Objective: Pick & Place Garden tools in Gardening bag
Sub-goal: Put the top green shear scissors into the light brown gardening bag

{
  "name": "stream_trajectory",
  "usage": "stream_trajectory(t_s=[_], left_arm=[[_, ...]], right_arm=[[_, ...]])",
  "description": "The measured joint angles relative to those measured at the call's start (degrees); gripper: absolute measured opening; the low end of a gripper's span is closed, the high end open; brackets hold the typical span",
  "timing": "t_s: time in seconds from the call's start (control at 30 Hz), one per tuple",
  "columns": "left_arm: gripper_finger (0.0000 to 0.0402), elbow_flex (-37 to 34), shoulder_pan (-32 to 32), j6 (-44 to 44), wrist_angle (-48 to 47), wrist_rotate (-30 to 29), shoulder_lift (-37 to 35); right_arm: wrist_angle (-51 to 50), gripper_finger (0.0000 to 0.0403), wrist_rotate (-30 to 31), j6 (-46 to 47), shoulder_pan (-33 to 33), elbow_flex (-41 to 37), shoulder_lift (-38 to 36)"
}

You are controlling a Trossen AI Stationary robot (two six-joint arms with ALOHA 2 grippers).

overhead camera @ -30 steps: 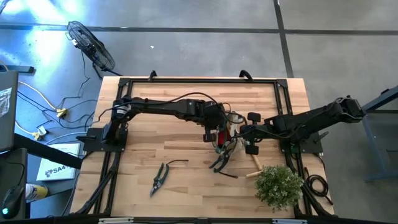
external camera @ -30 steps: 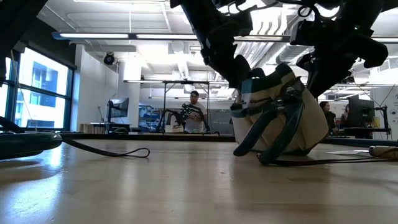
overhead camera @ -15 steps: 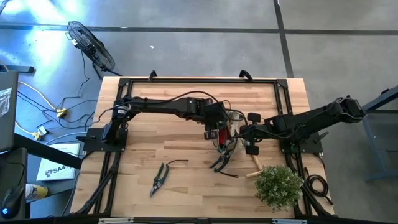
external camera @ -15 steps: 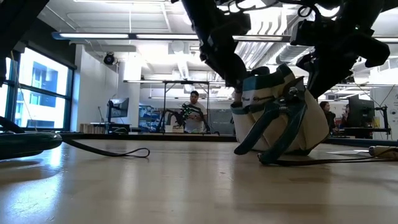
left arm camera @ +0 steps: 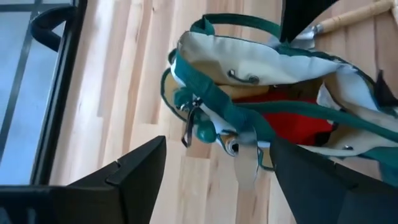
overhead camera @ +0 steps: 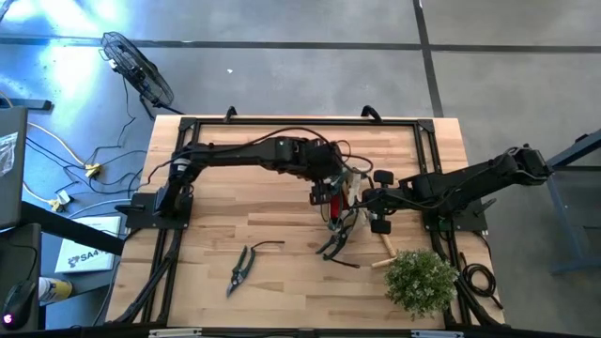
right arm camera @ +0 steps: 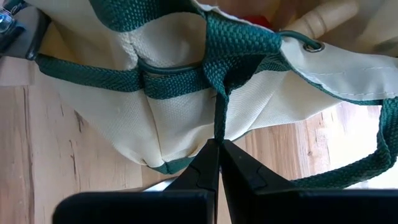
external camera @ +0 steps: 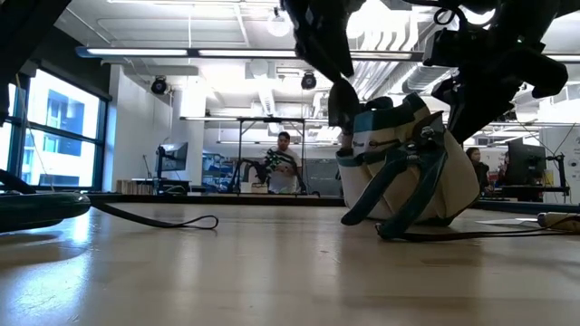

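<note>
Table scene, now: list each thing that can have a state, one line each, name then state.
gardening bag: mouth open, red glove inside.
red glove: in the bag.
left claw: open, empty, above the bag.
right claw: shut on the bag's green strap.
green strap: pinched, pulled taut.
pruning shears: lying on the table, untouched.
trowel: lying on the table beside the bag.
plant: upright at the table's corner.
</note>
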Motion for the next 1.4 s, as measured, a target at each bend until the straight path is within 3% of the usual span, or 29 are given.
stream_trajectory(t_s=[0.2, 0.4, 0.5, 0.8, 1.07, 1.3, 1.4], left_arm=[[0.0281, 5.8, -1.2, -1.6, -9.7, 1.3, -0.1], [0.0281, 7.3, -4.2, -10.6, -19.6, 10.9, -0.1], [0.0281, 7.1, -7.7, -15.1, -21.6, 11.0, -0.1], [0.0281, -1.1, -19.6, -21.7, -13.3, -0.1, -0.1], [0.0280, -9.9, -22.2, -27.7, -0.8, -11.7, -0.1], [0.0280, -18.4, -21.3, -34.3, 8.9, -2.4, 0.0], [0.0280, -18.6, -21.3, -36.0, 9.3, -2.7, 0.0]], right_arm=[[0.0, 0.0003, -0.1, 0.0, 0.0, 0.0, 0.0], [0.0, 0.0003, -0.2, 0.0, 0.0, 0.0, 0.0], [0.1, 0.0003, -0.2, 0.0, 0.0, 0.0, 0.0], [2.4, 0.0003, -0.2, -1.9, 0.0, 0.0, 0.0], [2.4, 0.0003, -1.6, -1.4, 0.0, 0.0, 0.0], [2.5, 0.0003, -1.7, -1.0, 0.0, 0.0, 0.0], [2.5, 0.0003, -1.7, -0.9, 0.0, 0.0, 0.0]])
